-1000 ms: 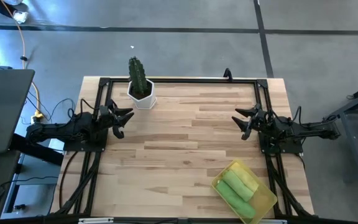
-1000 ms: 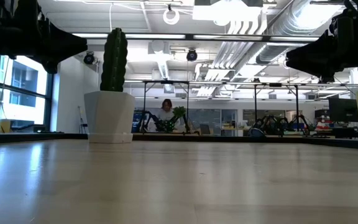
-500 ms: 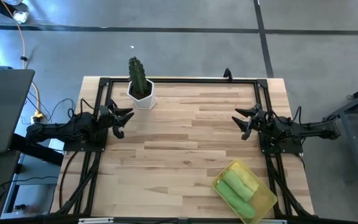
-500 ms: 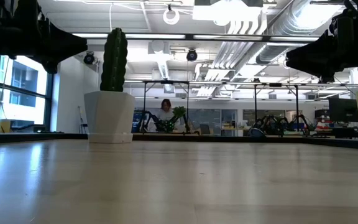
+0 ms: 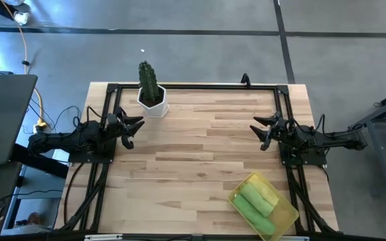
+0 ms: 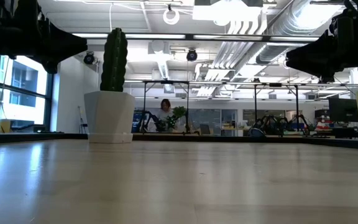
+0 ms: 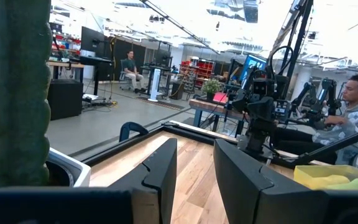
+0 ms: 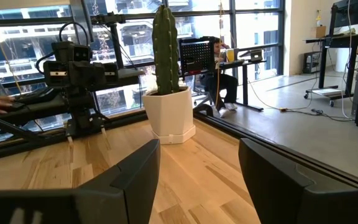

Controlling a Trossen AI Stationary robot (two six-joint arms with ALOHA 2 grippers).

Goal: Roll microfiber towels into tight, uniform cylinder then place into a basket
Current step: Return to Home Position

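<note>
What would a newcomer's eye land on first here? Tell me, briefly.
The translucent yellow basket at the lower right of the high view stands out most, holding rolled yellow and lime-green towels. Next comes the cactus in its white pot at the upper left edge of the table. The left gripper and right gripper hang at either side, both open and empty.
</note>
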